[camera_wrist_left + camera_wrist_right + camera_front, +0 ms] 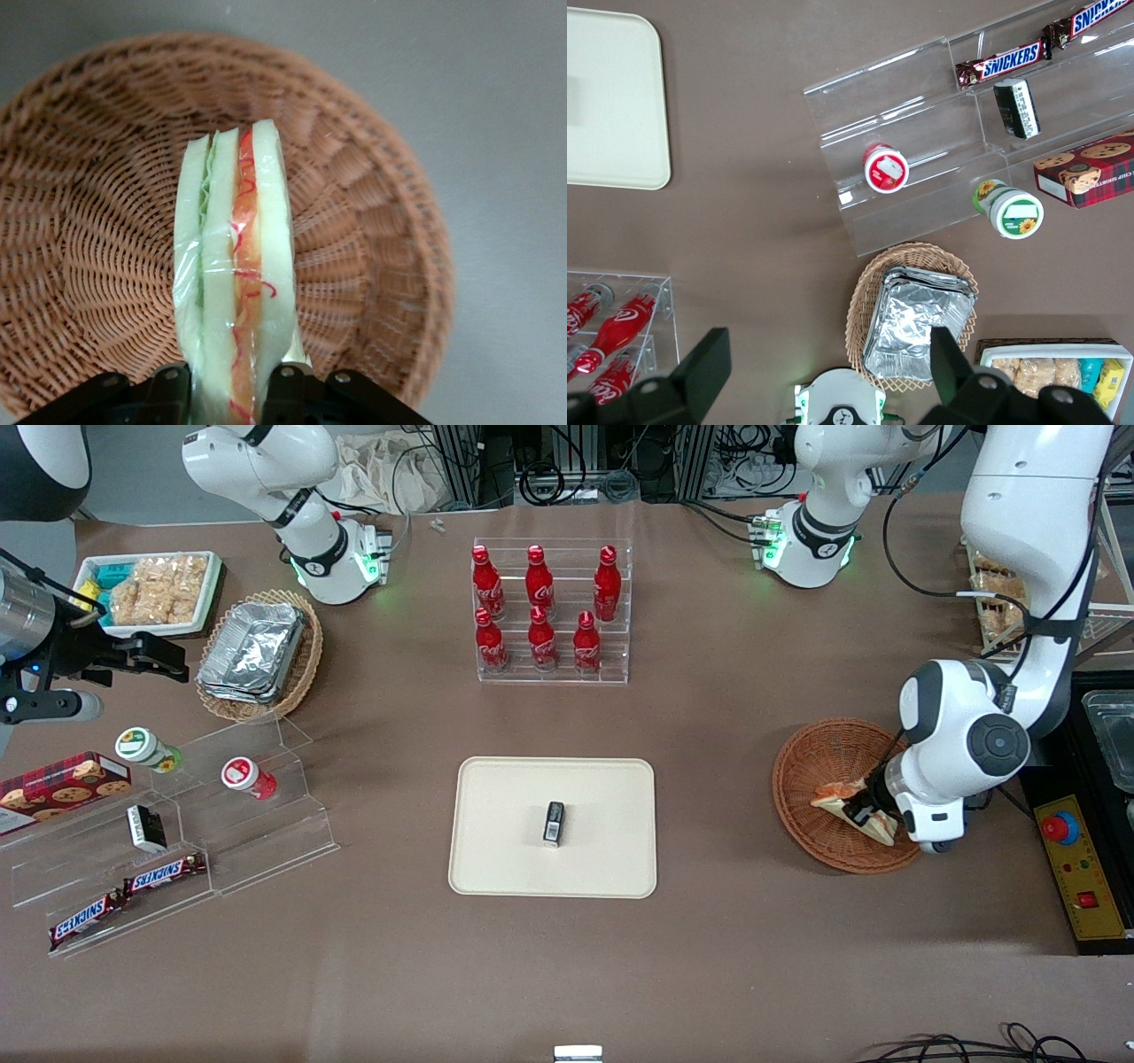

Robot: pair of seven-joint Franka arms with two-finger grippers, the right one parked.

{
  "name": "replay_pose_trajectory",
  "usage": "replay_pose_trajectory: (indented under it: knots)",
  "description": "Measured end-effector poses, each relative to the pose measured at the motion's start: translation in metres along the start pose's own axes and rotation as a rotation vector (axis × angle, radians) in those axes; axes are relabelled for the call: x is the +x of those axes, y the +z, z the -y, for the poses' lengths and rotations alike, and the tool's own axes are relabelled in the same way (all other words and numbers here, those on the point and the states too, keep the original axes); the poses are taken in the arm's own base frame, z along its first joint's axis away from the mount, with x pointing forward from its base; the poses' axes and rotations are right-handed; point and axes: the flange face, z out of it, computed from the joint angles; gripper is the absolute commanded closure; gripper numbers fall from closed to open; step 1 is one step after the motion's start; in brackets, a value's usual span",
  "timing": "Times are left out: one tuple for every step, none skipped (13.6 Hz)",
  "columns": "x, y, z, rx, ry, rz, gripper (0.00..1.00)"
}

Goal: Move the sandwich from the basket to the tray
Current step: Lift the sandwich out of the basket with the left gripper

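Gripper (229,390) fingers are pinching the sandwich (235,274) over the basket (80,266); soft, film-wrapped, probably slippery, so bread faces are taking light pressure.

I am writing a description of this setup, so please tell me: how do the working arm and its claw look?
The working arm has glossy white rounded shells, grey-black joint caps and black cables along it. Its base glows green. The claw, over the basket, is black.

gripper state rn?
Gripper: shut on the sandwich, over the basket.
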Motion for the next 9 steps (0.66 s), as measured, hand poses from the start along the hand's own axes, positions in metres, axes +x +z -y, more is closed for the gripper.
replay_pose_trajectory:
  knots:
    - [0.002,-0.020,-0.006,0.012,0.000,0.002,1.00]
    - [0.003,-0.046,-0.015,0.023,0.005,0.005,1.00]
    - [0.000,-0.076,-0.025,0.029,0.014,0.008,1.00]
    - [-0.005,-0.108,-0.036,0.031,0.023,0.009,1.00]
    - [-0.010,-0.138,-0.045,0.029,0.033,0.009,1.00]
    - [-0.017,-0.164,-0.053,0.021,0.046,0.008,1.00]
    - [-0.025,-0.184,-0.060,0.006,0.062,0.004,1.00]
    - [-0.036,-0.202,-0.069,-0.017,0.085,-0.002,1.00]
    - [-0.049,-0.213,-0.079,-0.038,0.111,-0.005,1.00]
